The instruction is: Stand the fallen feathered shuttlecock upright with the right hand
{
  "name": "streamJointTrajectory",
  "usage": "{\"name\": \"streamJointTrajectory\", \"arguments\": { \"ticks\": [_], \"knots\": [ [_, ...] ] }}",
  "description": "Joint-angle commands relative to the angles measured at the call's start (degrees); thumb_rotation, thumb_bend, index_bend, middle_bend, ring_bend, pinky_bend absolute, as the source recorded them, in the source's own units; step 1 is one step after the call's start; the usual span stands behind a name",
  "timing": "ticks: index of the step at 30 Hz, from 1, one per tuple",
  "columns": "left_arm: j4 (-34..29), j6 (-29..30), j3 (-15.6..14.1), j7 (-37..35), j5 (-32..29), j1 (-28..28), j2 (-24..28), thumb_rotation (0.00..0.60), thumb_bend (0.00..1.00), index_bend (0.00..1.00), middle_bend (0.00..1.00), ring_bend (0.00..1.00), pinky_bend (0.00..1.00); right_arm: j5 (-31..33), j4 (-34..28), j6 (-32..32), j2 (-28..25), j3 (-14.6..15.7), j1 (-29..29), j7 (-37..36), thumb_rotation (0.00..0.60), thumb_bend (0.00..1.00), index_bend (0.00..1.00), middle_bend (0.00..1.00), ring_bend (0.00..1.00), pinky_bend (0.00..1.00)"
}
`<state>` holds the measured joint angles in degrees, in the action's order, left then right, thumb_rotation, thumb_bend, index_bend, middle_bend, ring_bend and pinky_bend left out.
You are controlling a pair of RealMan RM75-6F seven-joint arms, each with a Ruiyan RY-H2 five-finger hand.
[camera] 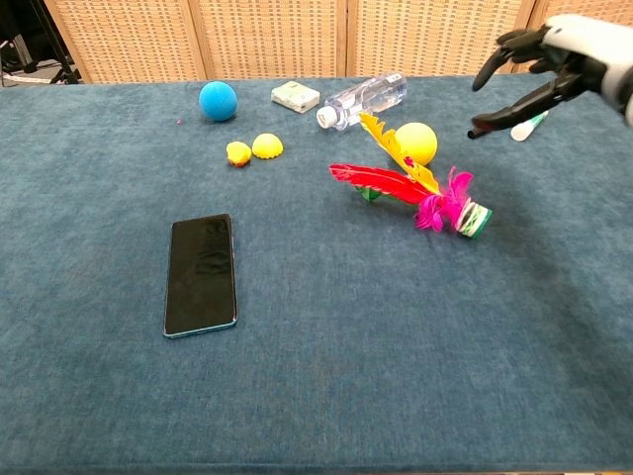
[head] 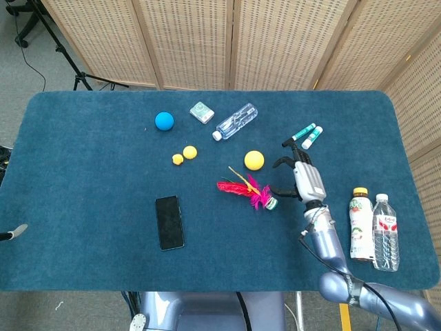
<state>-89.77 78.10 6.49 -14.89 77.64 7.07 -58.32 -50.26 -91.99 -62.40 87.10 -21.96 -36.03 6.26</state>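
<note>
My right hand (head: pixel 303 181) hovers over the table (head: pixel 83 207) with fingers spread apart, holding nothing, just at three o'clock of the shuttlecock (head: pixel 249 191). The shuttlecock lies on its side mid-table, feathers pointing toward nine o'clock. A yellow ball (head: pixel 254 160) sits near it at twelve o'clock; two markers (head: pixel 304 135) lie beyond my hand.
</note>
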Motion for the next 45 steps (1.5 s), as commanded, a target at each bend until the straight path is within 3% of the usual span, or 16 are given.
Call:
{"name": "streamJointTrajectory", "arguments": {
  "ticks": [1,30,45],
  "knots": [
    [0.09,-0.41,0.07,-0.02,-0.29,0.20,0.00,0.600,0.00,0.00,0.00,0.00,0.00,3.42,1.77,0.74,2.77,-1.26,-2.22,2.32,0.600,0.28,0.40,0.00,0.00,0.00],
    [0.36,-1.01,0.19,-0.76,-0.84,0.35,0.23,0.600,0.00,0.00,0.00,0.00,0.00,14.76,10.21,1.51,13.99,-4.52,-12.37,11.17,0.600,0.37,0.45,0.00,0.00,0.00],
    [0.67,-0.80,0.25,-1.62,-0.83,0.15,0.37,0.600,0.00,0.00,0.00,0.00,0.00,15.80,13.90,2.22,16.70,-4.76,-13.41,10.52,0.600,0.49,0.66,0.04,0.00,0.00]
  ]
}}
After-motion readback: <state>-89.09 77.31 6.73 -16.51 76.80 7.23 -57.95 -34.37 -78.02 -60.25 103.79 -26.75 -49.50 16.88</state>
